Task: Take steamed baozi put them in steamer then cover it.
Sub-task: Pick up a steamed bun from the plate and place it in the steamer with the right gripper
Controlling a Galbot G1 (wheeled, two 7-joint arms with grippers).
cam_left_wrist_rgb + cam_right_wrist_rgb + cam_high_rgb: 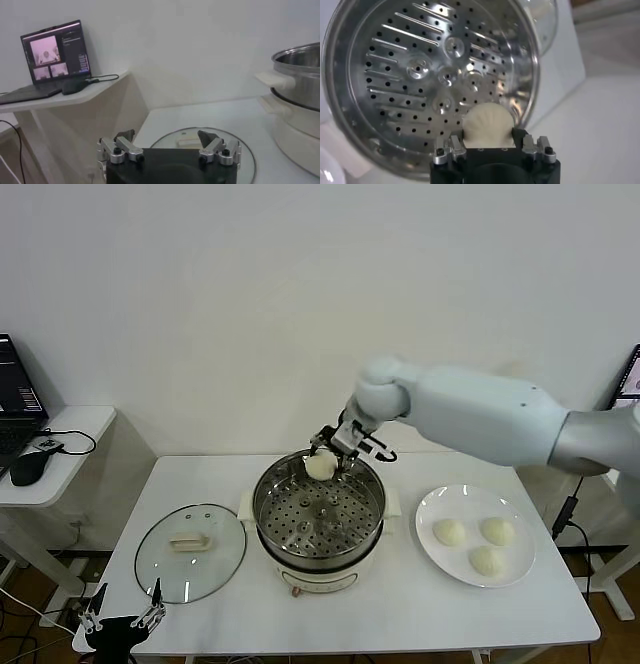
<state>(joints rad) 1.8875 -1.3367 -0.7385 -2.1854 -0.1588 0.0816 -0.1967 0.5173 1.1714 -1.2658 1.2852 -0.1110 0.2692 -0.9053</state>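
My right gripper is shut on a cream-white baozi and holds it over the far rim of the steamer, a shiny steel pot with a perforated tray. In the right wrist view the same baozi sits between the jaws above the tray. Three more baozi lie on the white plate to the right. The glass cover with its cream handle lies flat on the table left of the steamer. My left gripper hangs open near the table's front left corner, just short of the cover.
A side desk at the left carries a laptop and a mouse. The steamer's side handle juts toward the left arm. Another screen shows at the far right edge.
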